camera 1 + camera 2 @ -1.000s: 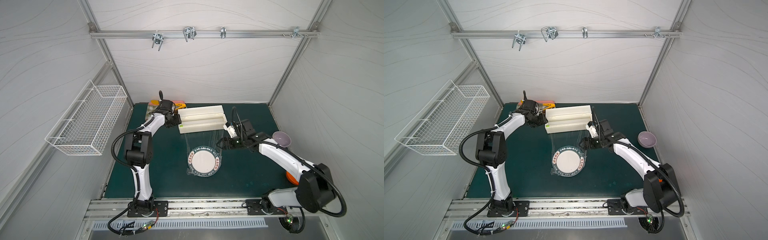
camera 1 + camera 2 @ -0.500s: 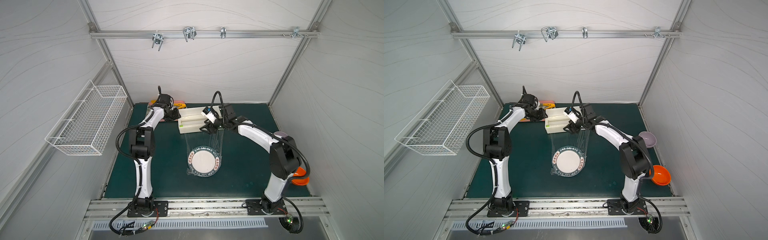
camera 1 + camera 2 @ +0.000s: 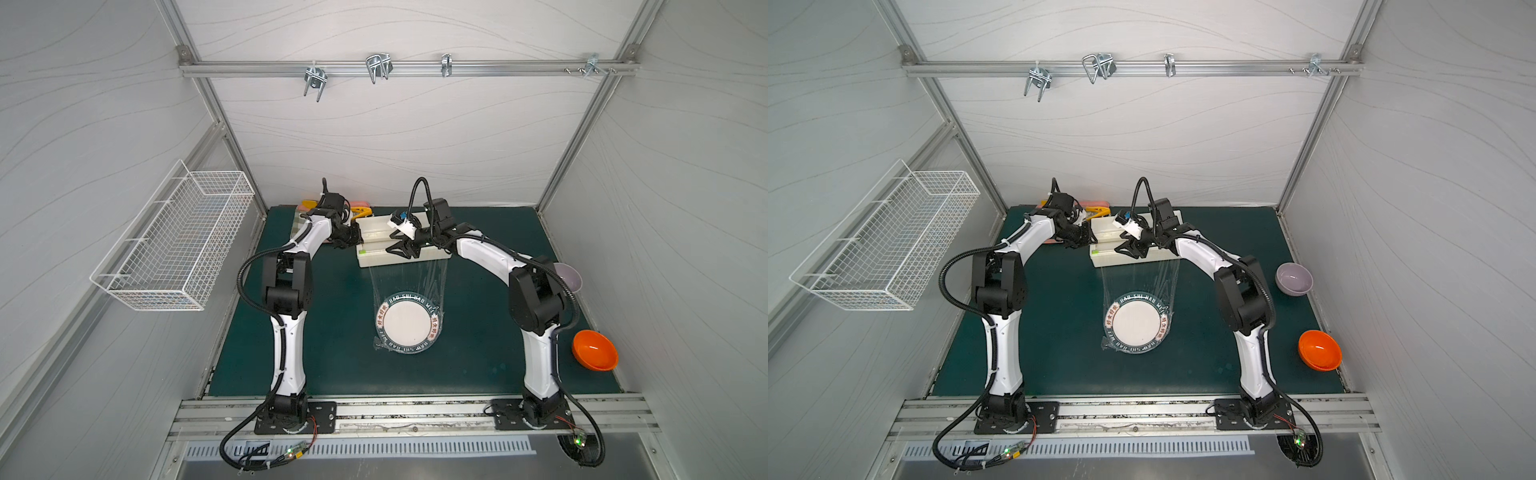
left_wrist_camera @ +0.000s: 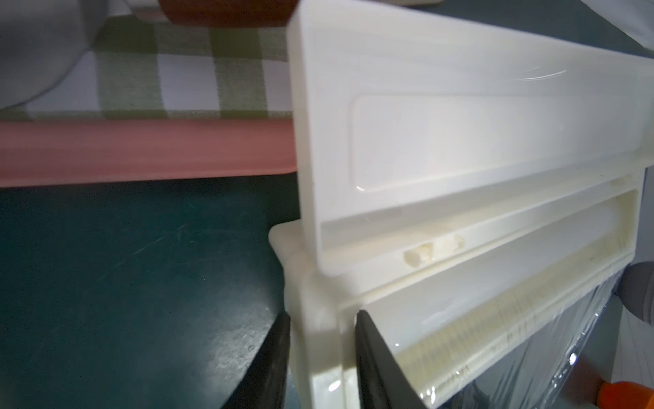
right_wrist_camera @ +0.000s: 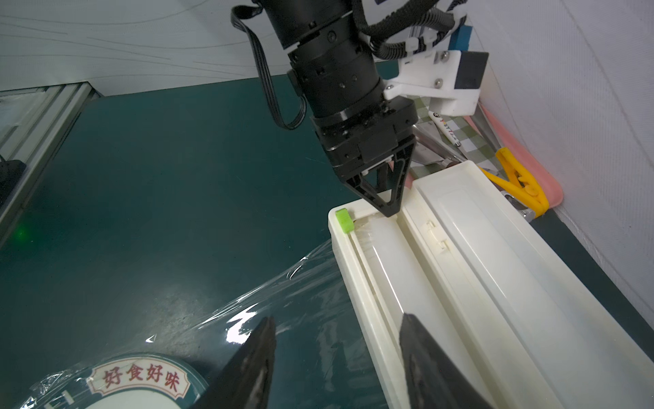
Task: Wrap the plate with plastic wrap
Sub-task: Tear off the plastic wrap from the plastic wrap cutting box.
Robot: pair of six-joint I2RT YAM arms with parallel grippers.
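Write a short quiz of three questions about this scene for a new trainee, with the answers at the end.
1. True or false: the plastic wrap is already cut free of the dispenser box.
2. At which part of the box does the green slider sit? A) the end by the left gripper B) the middle C) the end far from the left gripper
3. Which gripper hangs open over the box's front edge and the film?
Key: 1 false, the film runs from the box over the plate. 2 A. 3 the right gripper.
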